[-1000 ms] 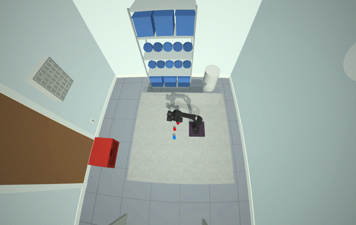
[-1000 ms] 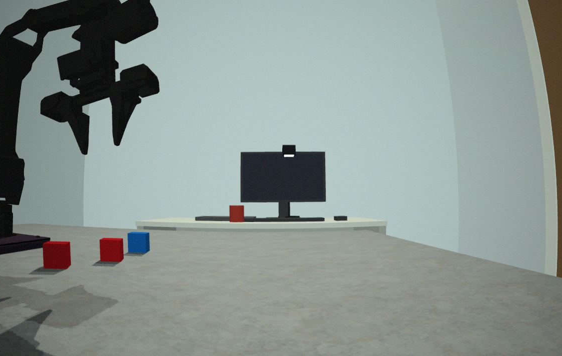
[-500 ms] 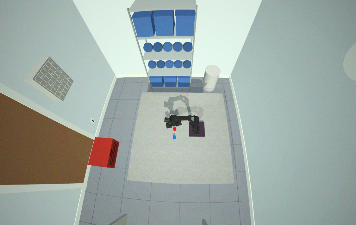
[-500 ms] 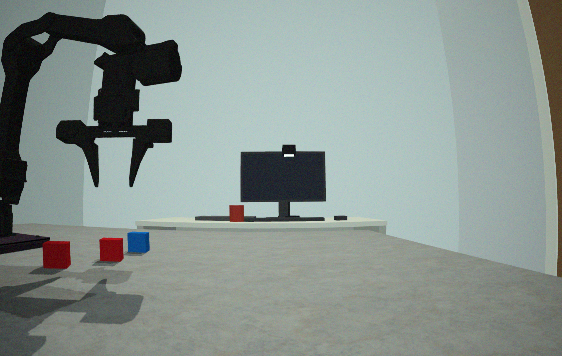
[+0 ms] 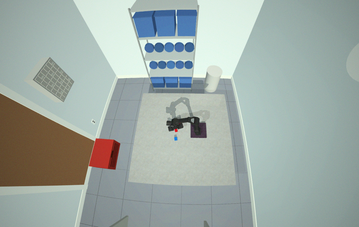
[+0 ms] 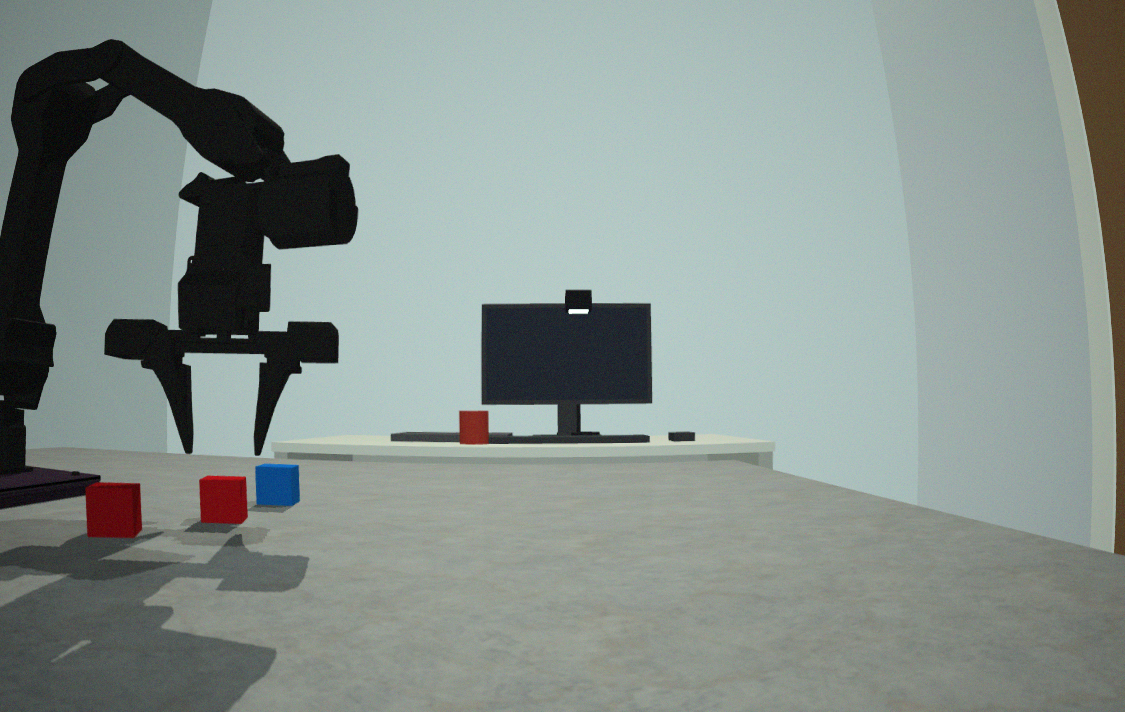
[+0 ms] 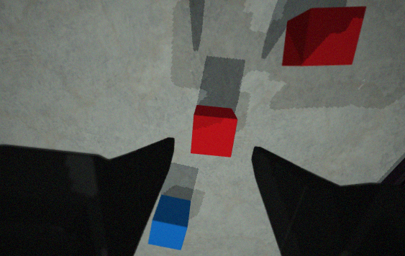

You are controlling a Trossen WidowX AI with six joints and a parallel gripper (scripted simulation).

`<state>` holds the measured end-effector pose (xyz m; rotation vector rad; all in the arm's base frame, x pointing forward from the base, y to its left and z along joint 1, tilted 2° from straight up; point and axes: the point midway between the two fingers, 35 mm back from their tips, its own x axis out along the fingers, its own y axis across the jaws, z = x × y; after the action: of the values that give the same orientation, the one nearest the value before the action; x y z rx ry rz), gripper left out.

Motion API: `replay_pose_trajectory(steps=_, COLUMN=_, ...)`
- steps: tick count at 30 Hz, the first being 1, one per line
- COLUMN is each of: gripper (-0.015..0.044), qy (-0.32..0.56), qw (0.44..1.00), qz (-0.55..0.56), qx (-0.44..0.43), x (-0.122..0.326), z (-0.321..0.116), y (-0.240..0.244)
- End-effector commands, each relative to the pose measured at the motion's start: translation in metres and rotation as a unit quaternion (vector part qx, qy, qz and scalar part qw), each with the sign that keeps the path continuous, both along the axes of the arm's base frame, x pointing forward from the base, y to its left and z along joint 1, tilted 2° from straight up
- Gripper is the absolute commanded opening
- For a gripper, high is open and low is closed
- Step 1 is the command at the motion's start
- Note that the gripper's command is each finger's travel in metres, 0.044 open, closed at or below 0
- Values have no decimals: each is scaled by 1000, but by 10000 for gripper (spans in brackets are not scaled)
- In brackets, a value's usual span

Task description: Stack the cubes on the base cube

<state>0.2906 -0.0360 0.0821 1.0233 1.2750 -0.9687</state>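
A red cube (image 5: 175, 130) (image 6: 222, 499) (image 7: 214, 138) stands flat on the table, between the other two cubes. My gripper (image 6: 222, 452) (image 7: 213, 148) points down above this cube, open and empty. Its fingertips are a little higher than the cube's top, one to each side of it in the wrist view. A second red cube (image 6: 113, 510) (image 7: 334, 47) stands apart, at the upper right of the wrist view, and is mostly hidden by the arm in the top view. A blue cube (image 5: 175, 138) (image 6: 276, 484) (image 7: 169, 235) stands on the other side of the middle red cube. No cube is stacked.
The arm's dark purple base plate (image 5: 203, 134) (image 6: 36, 488) lies to the right of the cubes in the top view. The pale table top (image 5: 180, 166) (image 6: 681, 610) carries the arm's shadow. A desk with a monitor (image 6: 566, 353) and a red cup (image 6: 473, 427) stands in the background.
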Motion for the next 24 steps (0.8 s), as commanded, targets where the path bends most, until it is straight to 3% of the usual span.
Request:
replay_pose_trajectory(steps=1, gripper=265, qy=0, qw=1000, qz=2, qx=-2, x=0, z=-5, y=0)
replay_pose_trajectory(steps=21, gripper=265, qy=0, qw=1000, qz=2, qx=-2, x=2, z=-35, y=-1)
replay_pose_trajectory(steps=24, gripper=186, qy=0, qw=1000, qz=2, qx=-2, x=2, z=-35, y=-1)
